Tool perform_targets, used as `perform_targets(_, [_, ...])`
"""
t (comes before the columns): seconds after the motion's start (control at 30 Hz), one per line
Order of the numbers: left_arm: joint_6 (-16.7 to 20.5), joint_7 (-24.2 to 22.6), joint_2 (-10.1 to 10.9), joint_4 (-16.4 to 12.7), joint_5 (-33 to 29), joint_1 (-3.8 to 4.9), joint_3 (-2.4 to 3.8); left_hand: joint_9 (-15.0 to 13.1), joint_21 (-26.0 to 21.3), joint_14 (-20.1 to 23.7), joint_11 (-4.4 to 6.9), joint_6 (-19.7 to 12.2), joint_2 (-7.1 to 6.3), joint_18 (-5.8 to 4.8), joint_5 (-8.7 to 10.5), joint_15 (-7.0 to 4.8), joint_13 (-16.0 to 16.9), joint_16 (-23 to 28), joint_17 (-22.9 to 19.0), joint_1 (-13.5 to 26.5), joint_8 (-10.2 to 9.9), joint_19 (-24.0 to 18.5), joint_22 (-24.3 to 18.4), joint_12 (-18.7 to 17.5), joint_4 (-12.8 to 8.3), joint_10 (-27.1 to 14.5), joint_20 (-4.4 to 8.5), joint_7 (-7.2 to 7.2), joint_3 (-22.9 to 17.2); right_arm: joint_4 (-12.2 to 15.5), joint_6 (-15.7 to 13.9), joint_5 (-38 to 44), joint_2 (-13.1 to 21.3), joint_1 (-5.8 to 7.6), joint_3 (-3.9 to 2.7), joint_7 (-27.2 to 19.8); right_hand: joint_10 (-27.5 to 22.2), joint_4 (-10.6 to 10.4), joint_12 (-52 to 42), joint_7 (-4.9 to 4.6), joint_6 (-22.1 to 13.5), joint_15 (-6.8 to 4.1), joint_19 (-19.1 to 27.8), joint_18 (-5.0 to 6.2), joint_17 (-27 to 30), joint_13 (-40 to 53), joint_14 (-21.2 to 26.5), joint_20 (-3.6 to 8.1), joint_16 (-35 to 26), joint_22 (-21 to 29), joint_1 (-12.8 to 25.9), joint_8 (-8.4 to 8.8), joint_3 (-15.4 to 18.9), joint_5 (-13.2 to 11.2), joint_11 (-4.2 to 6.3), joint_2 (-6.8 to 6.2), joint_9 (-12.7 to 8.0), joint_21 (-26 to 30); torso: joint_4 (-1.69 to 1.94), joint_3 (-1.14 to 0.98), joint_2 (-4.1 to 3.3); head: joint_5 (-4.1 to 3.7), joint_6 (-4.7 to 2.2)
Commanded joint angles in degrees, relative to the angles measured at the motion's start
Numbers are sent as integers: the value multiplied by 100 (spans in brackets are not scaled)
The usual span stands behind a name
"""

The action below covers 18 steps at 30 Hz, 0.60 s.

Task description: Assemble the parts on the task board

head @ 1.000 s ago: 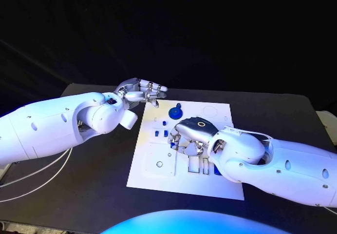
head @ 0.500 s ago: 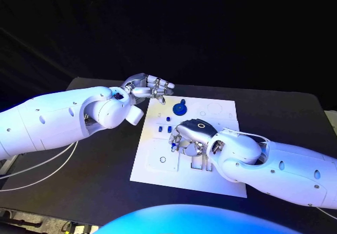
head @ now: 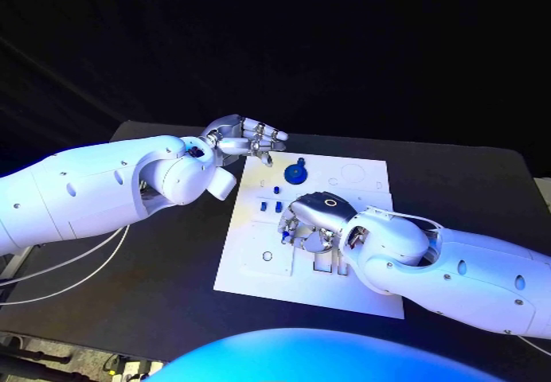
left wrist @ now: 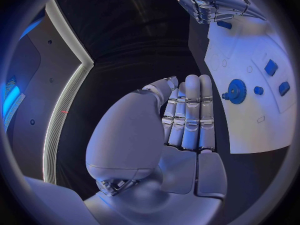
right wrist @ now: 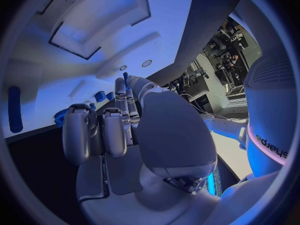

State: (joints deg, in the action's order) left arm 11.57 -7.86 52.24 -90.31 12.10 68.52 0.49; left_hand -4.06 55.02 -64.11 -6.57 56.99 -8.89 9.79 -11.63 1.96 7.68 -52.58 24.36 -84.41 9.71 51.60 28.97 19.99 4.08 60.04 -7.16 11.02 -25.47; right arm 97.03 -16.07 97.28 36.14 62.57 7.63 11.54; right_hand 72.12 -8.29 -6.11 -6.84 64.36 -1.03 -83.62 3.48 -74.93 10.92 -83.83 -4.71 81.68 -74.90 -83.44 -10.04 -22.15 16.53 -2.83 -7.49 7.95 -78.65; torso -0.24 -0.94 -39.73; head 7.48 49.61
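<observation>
The white task board [head: 345, 280] lies in the middle of the black table. My right hand [head: 314, 222] hangs over its centre with the fingers pointing down at it. Thumb and a finger pinch a small blue part [right wrist: 125, 76] at the board's surface [right wrist: 94, 15]. My left hand [head: 244, 136] hovers over the board's far left corner. Its fingers [left wrist: 190, 112] lie stretched side by side with nothing in them. A blue gear [head: 296, 172] stands on the far part of the board [left wrist: 250, 125], also seen as the gear [left wrist: 237, 91] from the left wrist.
Small blue blocks [head: 265, 207] sit in the board between the gear and my right hand, also blocks [left wrist: 270, 66]. Narrow slots [head: 329, 267] and a raised white plate [head: 262, 259] lie nearer me. Black tabletop [head: 172, 270] surrounds the board.
The head camera has shifted, so the whole picture has moved. Relative to the board, both hands keep about the same places, and the right hand stays low over the centre.
</observation>
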Motion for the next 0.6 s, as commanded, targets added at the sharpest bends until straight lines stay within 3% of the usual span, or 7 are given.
perform_targets(0.03, [-64, -7, -11, -11, 32, 3, 3, 5, -21, 31, -14, -34, 29, 73, 9, 14, -6, 24, -9, 23, -35, -28, -5, 25, -16, -38, -5, 4, 7, -18, 173, 39, -15, -7, 2, -50, 36, 4, 21, -1, 25, -27, -22, -74, -155, -5, -346, -6, 18, -876, 64, -5, -23, 11, -16, 13, 7, 6, 2, -2, 2, 5, 11])
perform_targets(0.6, [-94, 20, -2, -12, 32, 3, 3, 5, -23, 32, -18, -41, 37, 74, 8, 18, -7, 25, -10, 21, -34, -28, -7, 28, -22, -51, -9, 10, 6, -97, 234, 97, -80, -32, 4, -18, 36, 5, 21, -1, 25, -27, -22, -75, -155, -5, -346, -6, 18, -877, 65, -5, -24, 10, -16, 13, 7, 6, -3, -6, 5, 23, 20])
